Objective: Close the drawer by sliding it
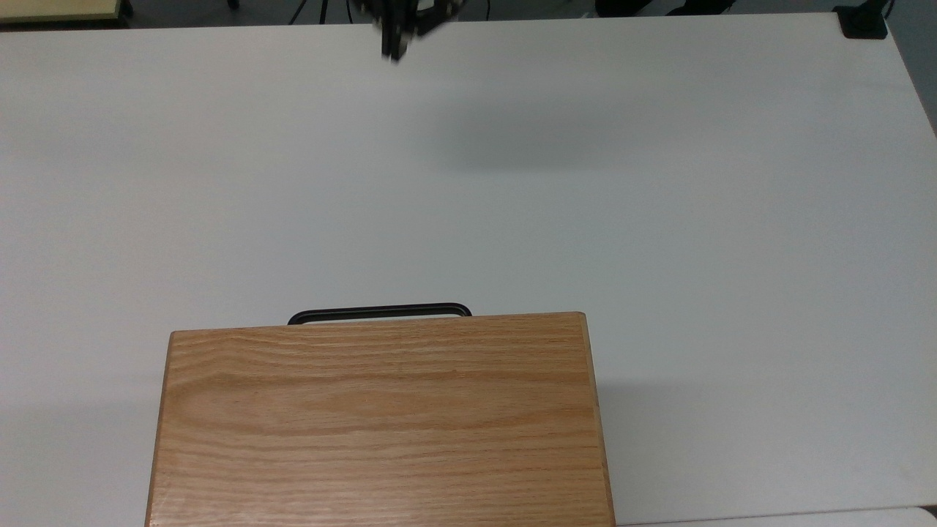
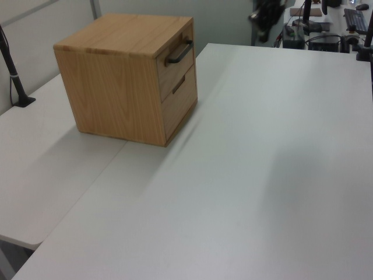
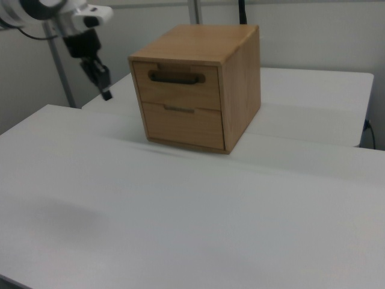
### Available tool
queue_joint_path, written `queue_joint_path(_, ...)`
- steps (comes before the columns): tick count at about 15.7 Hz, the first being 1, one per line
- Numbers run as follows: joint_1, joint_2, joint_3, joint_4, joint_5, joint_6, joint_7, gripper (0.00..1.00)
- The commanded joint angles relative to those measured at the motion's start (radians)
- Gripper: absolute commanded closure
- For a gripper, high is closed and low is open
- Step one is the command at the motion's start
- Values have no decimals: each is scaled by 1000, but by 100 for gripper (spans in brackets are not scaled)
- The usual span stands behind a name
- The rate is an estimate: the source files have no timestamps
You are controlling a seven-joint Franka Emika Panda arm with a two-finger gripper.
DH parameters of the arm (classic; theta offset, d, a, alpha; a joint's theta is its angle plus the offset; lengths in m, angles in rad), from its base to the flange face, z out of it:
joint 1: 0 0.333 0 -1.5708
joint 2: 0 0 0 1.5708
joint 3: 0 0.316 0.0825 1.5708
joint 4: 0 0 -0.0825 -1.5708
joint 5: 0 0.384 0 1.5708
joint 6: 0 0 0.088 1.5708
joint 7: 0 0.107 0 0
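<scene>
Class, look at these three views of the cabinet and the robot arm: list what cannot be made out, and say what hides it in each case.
- Drawer fronts: top view, hidden under the cabinet top; just the handle pokes out.
- Gripper: cut by the top view's upper edge, blurred; open or shut unclear.
- Inside the drawers: hidden behind their flush fronts in the left and right views.

Laboratory or office workroom: plain white tables (image 2: 245, 175) pushed together, grey partition walls (image 3: 301, 36), and a desk with computer gear (image 2: 349, 23) beyond the gripper (image 2: 265, 11).
</scene>
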Motion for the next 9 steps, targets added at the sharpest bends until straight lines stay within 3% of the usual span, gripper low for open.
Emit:
queue_joint_path(1, 1, -74, -14, -87, 62, -55, -42, 0)
queue_joint_path(5, -2, -85, -15, -103, 62, -20, -112, 0)
queue_joint_path(9, -48, -88, -40, -93, 60, -5, -434, 0)
